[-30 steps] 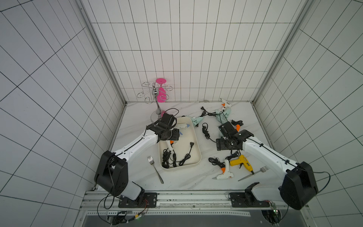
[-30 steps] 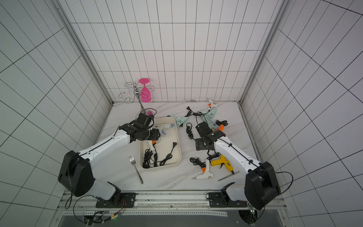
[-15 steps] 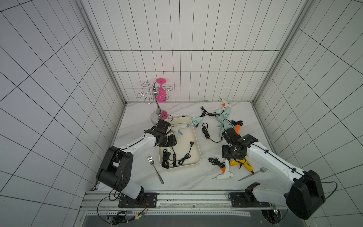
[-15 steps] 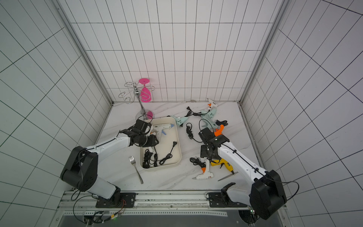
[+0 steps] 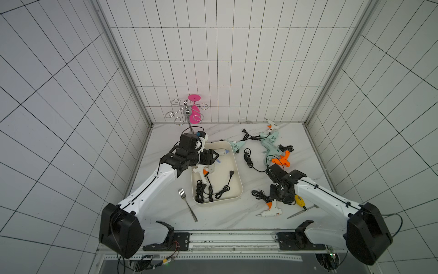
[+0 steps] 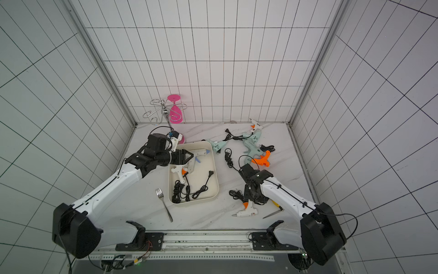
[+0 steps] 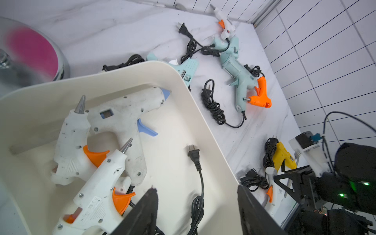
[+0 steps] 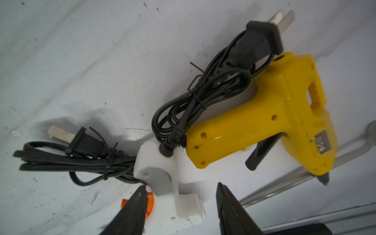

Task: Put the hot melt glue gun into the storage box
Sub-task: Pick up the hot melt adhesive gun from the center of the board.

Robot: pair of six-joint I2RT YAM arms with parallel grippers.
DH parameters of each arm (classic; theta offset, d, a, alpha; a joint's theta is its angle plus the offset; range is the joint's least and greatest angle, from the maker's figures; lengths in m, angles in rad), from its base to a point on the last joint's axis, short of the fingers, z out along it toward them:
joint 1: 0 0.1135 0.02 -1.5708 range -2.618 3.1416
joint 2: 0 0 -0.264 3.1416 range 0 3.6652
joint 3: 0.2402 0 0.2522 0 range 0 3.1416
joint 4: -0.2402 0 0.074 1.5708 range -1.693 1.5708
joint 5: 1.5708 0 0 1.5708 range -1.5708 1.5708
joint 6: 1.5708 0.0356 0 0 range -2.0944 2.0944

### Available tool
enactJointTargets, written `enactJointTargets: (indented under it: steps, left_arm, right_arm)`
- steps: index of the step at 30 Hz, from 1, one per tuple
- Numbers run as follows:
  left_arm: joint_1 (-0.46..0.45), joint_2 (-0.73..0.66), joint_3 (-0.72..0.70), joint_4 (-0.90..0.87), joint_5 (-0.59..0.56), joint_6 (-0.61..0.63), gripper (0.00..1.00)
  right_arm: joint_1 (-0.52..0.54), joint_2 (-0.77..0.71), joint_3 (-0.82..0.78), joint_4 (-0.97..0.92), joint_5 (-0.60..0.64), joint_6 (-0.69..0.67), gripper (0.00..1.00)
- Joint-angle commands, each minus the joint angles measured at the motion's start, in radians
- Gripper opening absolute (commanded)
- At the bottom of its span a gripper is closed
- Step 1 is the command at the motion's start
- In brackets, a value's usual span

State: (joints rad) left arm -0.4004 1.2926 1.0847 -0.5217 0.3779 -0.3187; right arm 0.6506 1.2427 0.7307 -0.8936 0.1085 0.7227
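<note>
Your right fingers (image 8: 130, 213) stand spread astride the white glue gun (image 8: 158, 179), on the desk (image 8: 81, 61), near right. Likely light, rigid, slick plastic with a trailing cord (image 8: 61, 160): pinch the handle. Left fingers (image 7: 142, 213) hang spread, empty, over the storage box (image 7: 205, 130).

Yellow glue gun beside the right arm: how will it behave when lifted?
The yellow glue gun looks like rigid plastic, so probably stiff and light. Its tied black cord should hang as one bundle. Its glossy shell may slip.
</note>
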Motion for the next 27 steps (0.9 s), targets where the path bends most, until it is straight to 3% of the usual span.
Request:
enactJointTargets:
  steps: [1,11,23,27]
  left_arm:
    - [-0.002,-0.007,-0.004,-0.013,0.023,0.038,0.64]
    - [-0.002,-0.059,-0.027,-0.026,0.015,0.064,0.65]
    - [-0.002,-0.092,-0.038,-0.018,0.016,0.062,0.66]
    - [-0.002,-0.092,-0.024,-0.007,0.041,0.059,0.67]
  right_arm:
    - [0.007,0.021,-0.028,0.073,0.003,0.006,0.55]
    - [0.007,0.131,-0.036,0.156,-0.020,-0.002,0.49]
    - [0.013,0.125,-0.018,0.195,-0.044,-0.010,0.20]
    - [0.015,0.065,0.037,0.166,-0.013,-0.009,0.18]
